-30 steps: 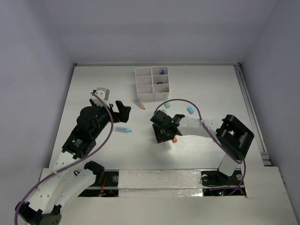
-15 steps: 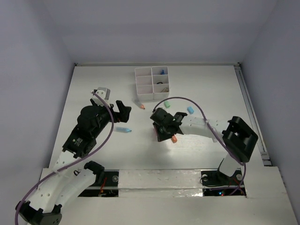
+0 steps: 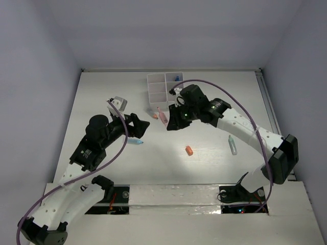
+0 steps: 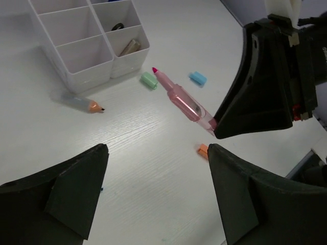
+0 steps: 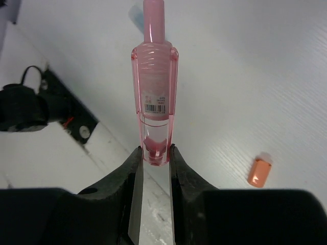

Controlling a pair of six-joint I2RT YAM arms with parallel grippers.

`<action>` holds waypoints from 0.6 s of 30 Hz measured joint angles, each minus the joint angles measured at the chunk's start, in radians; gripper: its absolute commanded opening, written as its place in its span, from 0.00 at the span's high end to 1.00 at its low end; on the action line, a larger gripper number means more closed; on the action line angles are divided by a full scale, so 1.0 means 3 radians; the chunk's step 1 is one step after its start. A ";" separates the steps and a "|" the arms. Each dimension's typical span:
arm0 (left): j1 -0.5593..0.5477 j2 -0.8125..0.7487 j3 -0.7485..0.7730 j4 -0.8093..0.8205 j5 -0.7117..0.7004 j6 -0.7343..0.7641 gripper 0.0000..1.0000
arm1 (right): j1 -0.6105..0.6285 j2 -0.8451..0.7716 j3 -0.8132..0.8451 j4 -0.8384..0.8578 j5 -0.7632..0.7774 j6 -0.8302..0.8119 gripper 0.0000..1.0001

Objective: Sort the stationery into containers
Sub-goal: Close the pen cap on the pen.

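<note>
My right gripper [image 3: 172,120] is shut on the rear end of a pink marker [image 3: 161,115] and holds it above the table, tip pointing toward the white six-compartment organiser [image 3: 156,97]. The right wrist view shows the pads [image 5: 134,168] pinching the marker [image 5: 155,102]. My left gripper [image 3: 142,127] is open and empty, just left of the marker; its wrist view shows the pink marker [image 4: 185,104] held by the right gripper [image 4: 218,131]. A light-blue marker [image 3: 135,141] lies under the left gripper. An orange bit [image 3: 189,150] and a pale-green marker [image 3: 232,144] lie on the table.
In the left wrist view a grey, orange-tipped crayon [image 4: 82,102] lies in front of the organiser [image 4: 76,58], with a green bit [image 4: 149,80] and a blue bit [image 4: 197,77] to its right. The organiser holds a tan item [image 4: 130,47] and a dark ring [image 4: 118,25].
My right gripper has risen from beside the orange bit and swung back toward the organiser with the pink marker in it. The pale-green marker has come into view. The left gripper has shifted slightly right.
</note>
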State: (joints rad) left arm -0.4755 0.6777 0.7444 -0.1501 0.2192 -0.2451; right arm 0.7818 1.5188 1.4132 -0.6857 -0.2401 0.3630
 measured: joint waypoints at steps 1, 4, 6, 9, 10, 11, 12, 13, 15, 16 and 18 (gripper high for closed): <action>0.0000 -0.0006 -0.0005 0.0025 0.0079 0.0001 0.25 | -0.0037 -0.0001 0.0013 -0.0004 -0.0174 -0.0017 1.00; 0.0000 -0.0042 -0.0050 0.0121 0.0290 -0.0003 0.23 | -0.0191 -0.0014 0.0015 0.0075 -0.0731 0.0037 1.00; 0.0000 -0.0043 -0.0058 0.0163 0.0380 -0.0023 0.22 | -0.0286 -0.0019 0.0015 0.0149 -0.1078 0.0084 1.00; 0.0000 0.0010 -0.0058 0.0229 0.0407 -0.0094 0.23 | -0.0329 -0.0025 0.0037 0.0168 -0.1270 0.0093 1.00; 0.0000 0.0042 -0.0058 0.0252 0.0406 -0.0146 0.26 | -0.0314 -0.0025 0.0060 0.0128 -0.1254 0.0072 1.00; 0.0000 0.0074 -0.0058 0.0277 0.0403 -0.0189 0.28 | -0.0303 -0.0025 0.0067 0.0109 -0.1242 0.0055 1.00; 0.0000 0.0112 -0.0058 0.0314 0.0392 -0.0244 0.29 | -0.0287 -0.0032 0.0062 0.0103 -0.1237 0.0046 1.00; 0.0000 0.0156 -0.0058 0.0351 0.0384 -0.0295 0.30 | -0.0278 -0.0041 0.0037 0.0120 -0.1235 0.0045 1.00; 0.0000 0.0228 -0.0071 0.0431 0.0373 -0.0406 0.30 | -0.0266 -0.0094 -0.0066 0.0151 -0.1216 0.0043 1.00; 0.0000 0.0247 -0.0106 0.0511 0.0374 -0.0476 0.32 | -0.0264 -0.0135 -0.0134 0.0163 -0.1203 0.0041 1.00; 0.0000 0.0284 -0.0177 0.0647 0.0383 -0.0613 0.39 | -0.0264 -0.0219 -0.0259 0.0170 -0.1179 0.0034 1.00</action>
State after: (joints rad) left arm -0.4755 0.7628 0.6914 0.0441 0.3340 -0.4290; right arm 0.7025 1.4532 1.3354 -0.6346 -0.5938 0.3733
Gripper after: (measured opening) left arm 0.676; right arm 0.264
